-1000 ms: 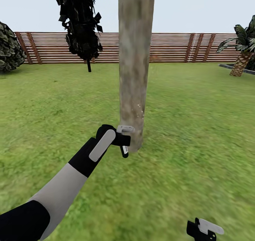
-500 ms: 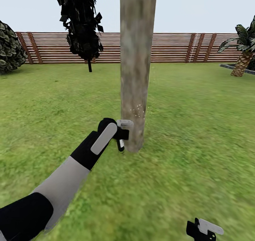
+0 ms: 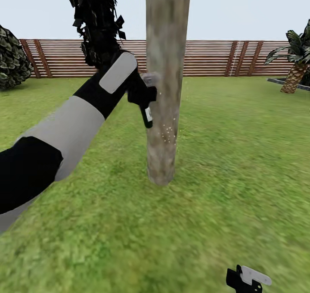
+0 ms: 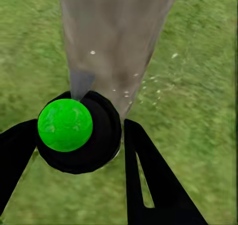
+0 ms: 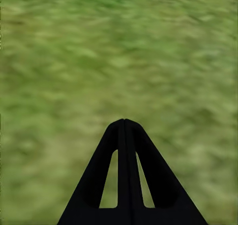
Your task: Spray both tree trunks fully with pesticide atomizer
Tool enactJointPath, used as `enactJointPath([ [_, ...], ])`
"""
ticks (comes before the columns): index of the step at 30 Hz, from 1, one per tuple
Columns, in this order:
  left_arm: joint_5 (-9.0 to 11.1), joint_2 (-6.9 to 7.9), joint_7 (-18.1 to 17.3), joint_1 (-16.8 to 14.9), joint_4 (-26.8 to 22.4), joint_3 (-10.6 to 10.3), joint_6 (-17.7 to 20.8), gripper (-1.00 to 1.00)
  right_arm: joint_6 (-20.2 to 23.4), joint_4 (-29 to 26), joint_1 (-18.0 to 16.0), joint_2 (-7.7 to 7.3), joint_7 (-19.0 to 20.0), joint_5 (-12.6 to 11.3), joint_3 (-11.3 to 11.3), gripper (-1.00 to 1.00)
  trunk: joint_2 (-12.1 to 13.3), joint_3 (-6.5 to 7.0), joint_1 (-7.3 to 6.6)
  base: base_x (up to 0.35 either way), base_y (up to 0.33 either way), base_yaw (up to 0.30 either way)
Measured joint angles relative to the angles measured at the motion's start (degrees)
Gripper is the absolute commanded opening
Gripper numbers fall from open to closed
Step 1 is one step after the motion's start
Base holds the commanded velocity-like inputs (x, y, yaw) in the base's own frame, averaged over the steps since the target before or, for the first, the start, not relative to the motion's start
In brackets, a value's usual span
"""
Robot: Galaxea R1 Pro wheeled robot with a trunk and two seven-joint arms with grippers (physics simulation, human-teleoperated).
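Head view: left gripper (image 3: 144, 95) clenched round the pesticide atomizer (image 3: 147, 114), held against the tree trunk (image 3: 165, 69) | white pesticide (image 3: 168, 131) specks lower down | looks light, rigid, small (grip its body mid-length) | right gripper (image 3: 246, 280) closed, empty, low over the lawn (image 3: 241, 155)
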Motion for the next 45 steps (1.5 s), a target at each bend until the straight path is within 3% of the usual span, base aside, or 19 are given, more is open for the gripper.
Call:
enactJointPath([
  [5,7.8,0.0,0.6,-10.7,4.9,0.0,-0.1,-1.0,0.0,0.0,0.0,0.02,0.0,0.0,0.0,-1.0,0.0,0.0,0.06,0.0,0.0,0.0],
  [10,11.7,0.0,3.5,-13.9,5.4,0.0,-0.1,-1.0,0.0,0.0,0.0,0.02,0.0,0.0,0.0,-1.0,0.0,0.0,0.06,0.0,0.0,0.0],
  [16,13.3,0.0,4.0,-19.1,7.4,0.0,0.0,-1.0,0.0,0.1,0.0,0.02,0.0,0.0,0.0,-1.0,0.0,-0.01,0.07,0.0,0.0,0.0],
  [19,16.6,0.0,4.0,-22.8,8.2,0.0,-0.1,-1.0,0.0,0.1,0.0,0.02,0.0,0.0,0.0,-1.0,0.0,-0.01,0.06,0.0,0.0,0.0],
  [22,18.8,0.0,4.0,-23.7,8.2,0.0,0.0,-1.0,0.0,0.1,0.0,0.02,0.0,0.0,0.0,-1.0,0.0,-0.01,0.07,0.0,0.0,0.0],
  [25,23.0,0.0,4.0,-25.8,7.7,0.0,-0.1,-1.0,0.0,0.5,0.0,0.02,0.0,0.0,0.1,-1.0,0.0,-0.01,0.07,0.0,0.0,0.0],
  [29,26.1,0.0,4.0,-26.2,5.4,-0.1,-0.1,-1.0,0.0,0.7,0.0,0.02,0.0,0.0,0.1,-1.0,0.0,-0.01,0.07,0.0,0.0,0.0],
  [32,26.7,0.0,4.0,-24.8,3.2,-0.3,0.0,-1.0,0.0,0.7,0.0,0.02,0.0,0.0,0.1,-1.0,0.0,-0.02,0.08,0.0,0.0,0.0],
  [34,27.1,0.0,4.1,-21.7,0.9,-2.4,0.0,-1.0,0.0,0.7,0.0,-0.02,0.0,0.0,0.1,-1.0,0.0,-0.03,0.09,0.0,0.0,0.0],
  [36,27.2,0.0,4.7,-17.2,-1.8,-6.7,0.0,-1.0,0.0,0.7,0.0,-0.05,0.0,0.1,0.1,-1.0,0.0,-0.03,0.11,0.0,0.0,0.0],
  [37,27.0,0.0,4.9,-15.7,-2.6,-7.6,0.0,-1.0,0.0,0.7,0.0,-0.05,0.0,0.0,0.1,-1.0,0.0,-0.03,0.09,0.0,0.0,0.0],
  [39,26.9,0.0,6.9,-9.5,-5.7,-9.9,0.0,-1.0,0.0,0.7,0.0,-0.06,0.0,0.0,0.1,-1.0,0.0,-0.03,0.12,0.0,0.0,0.0],
  [42,26.7,0.0,10.8,-3.0,-9.3,-10.9,0.0,-1.0,0.0,0.7,0.0,-0.07,0.0,0.0,0.1,-1.0,0.0,-0.03,0.11,0.0,0.0,0.0],
  [44,26.9,0.0,15.1,4.0,-14.2,-11.3,-0.2,-1.0,0.0,0.7,0.0,-0.07,0.0,0.1,0.1,-1.0,0.0,-0.03,0.11,0.0,0.0,0.0],
  [45,26.7,0.0,15.7,5.4,-15.3,-11.3,-0.1,-1.0,0.0,0.7,0.0,-0.07,0.0,0.0,0.1,-1.0,0.0,-0.02,0.08,0.0,0.0,0.0],
])
